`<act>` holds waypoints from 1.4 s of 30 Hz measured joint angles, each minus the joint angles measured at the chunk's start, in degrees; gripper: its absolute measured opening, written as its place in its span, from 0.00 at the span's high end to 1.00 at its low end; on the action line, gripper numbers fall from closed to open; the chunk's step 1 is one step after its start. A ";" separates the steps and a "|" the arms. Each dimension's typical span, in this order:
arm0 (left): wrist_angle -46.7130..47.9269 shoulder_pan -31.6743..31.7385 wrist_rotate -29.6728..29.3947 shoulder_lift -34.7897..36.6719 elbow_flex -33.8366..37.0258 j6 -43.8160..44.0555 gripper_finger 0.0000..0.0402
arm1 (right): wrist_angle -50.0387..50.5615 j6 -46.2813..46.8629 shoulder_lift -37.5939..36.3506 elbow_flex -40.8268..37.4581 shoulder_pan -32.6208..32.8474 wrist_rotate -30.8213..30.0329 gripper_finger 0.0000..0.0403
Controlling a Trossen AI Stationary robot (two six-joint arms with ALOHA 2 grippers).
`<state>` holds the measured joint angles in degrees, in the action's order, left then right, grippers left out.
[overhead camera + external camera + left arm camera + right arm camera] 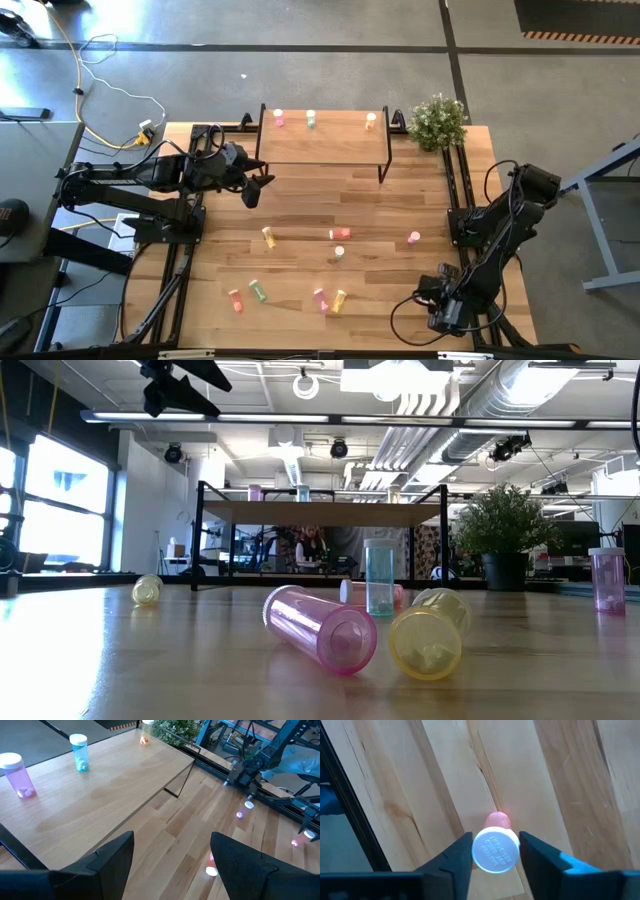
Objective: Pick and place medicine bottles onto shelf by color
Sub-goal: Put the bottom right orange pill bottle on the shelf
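The shelf (320, 150) stands at the table's far edge, with a pink (278, 118), a green (311, 119) and a yellow bottle (371, 121) upright on it. More medicine bottles lie or stand on the tabletop: yellow (268, 237), red (340, 233), pink (413, 238), and several near the front edge (320, 299). My left gripper (255, 188) hangs open above the table by the shelf's left leg. My right gripper (440, 292) points down near the front right corner, closing around a pinkish bottle with a white cap (496, 851). My right gripper has the bottle's white cap (477, 851) between its two fingers (455, 860), one on each side of the cap's round rim. The fingers come from above, pointing down. The bottle is upright, its pinkish body (498, 819) below the cap toward the boards.
A potted plant (437, 122) stands at the far right corner beside the shelf. Black rails (455, 190) run along both side edges of the table. In the low view a pink (320, 628) and a yellow bottle (428, 640) lie close to the front edge.
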<state>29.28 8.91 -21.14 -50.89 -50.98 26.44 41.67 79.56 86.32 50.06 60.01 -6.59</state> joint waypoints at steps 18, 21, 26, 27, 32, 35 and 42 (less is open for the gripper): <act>0.00 0.00 0.21 0.00 0.00 -0.05 0.37 | -2.18 -0.54 -0.12 1.65 -2.44 1.03 0.75; 0.02 0.00 0.21 0.00 0.00 -0.93 0.37 | -2.10 -2.48 -0.39 3.19 -5.12 1.03 0.75; 0.02 0.00 0.23 0.00 0.00 -3.61 0.37 | -1.74 -7.39 -1.16 6.33 -12.00 0.97 0.75; 0.02 0.00 0.38 0.00 0.00 -4.35 0.37 | -1.73 -8.67 -1.45 6.80 -13.66 0.98 0.75; 0.02 0.07 1.26 0.00 0.00 -7.63 0.37 | -0.54 -16.17 -2.56 9.38 -23.10 1.10 0.75; 0.04 0.07 1.26 0.00 0.00 -8.63 0.37 | 0.09 -22.56 -2.84 11.88 -29.48 1.23 0.75; 0.06 0.07 1.26 0.00 0.00 -8.63 0.37 | 1.55 -35.63 -2.85 17.62 -43.27 1.27 0.75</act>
<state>29.34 8.97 -19.88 -50.89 -50.98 17.80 43.22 43.93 83.48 67.68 16.73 -5.32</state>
